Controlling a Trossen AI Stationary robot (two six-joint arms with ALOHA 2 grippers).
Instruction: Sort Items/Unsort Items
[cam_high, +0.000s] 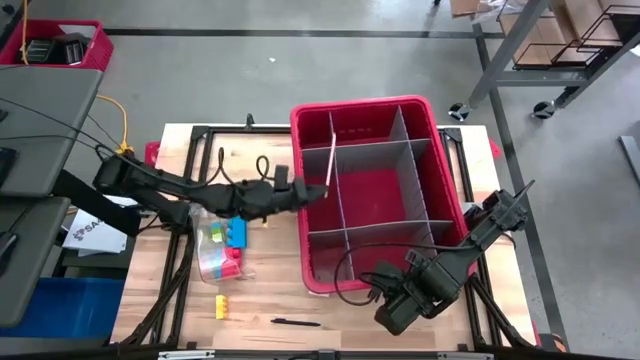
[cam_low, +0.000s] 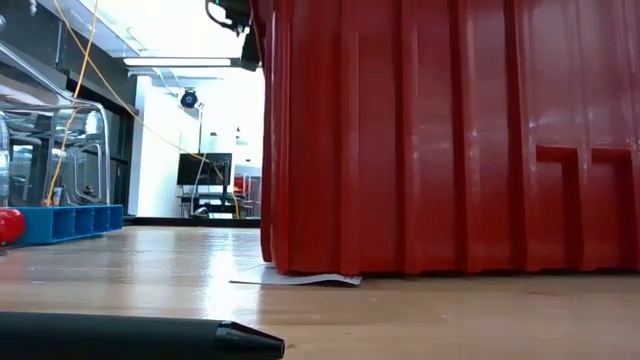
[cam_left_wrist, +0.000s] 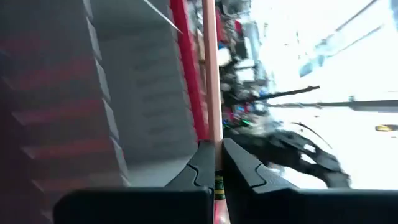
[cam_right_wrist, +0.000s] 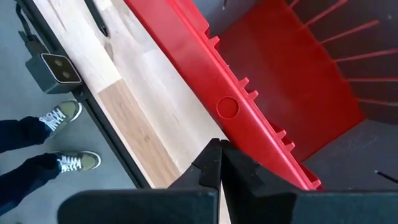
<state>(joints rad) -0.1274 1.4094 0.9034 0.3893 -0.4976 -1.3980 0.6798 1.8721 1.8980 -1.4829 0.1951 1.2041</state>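
i'm holding a thin pale stick pinched in the left gripper over the red bin, just inside its left wall. i'm moving it quickly, still high above the compartments, keeping clear of the dividers. right gripper is waiting, fingers pressed together.

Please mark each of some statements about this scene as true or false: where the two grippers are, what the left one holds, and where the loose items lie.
1. The left gripper is shut on a thin pale stick over the red bin. True.
2. The right gripper is inside the bin. False: it is outside, by the bin's near corner, shut and empty.
3. A yellow block lies on the table outside the bin. True.
4. The dark pen lies in a bin compartment. False: it lies on the table near the front edge.
5. The bin has grey dividers. True.
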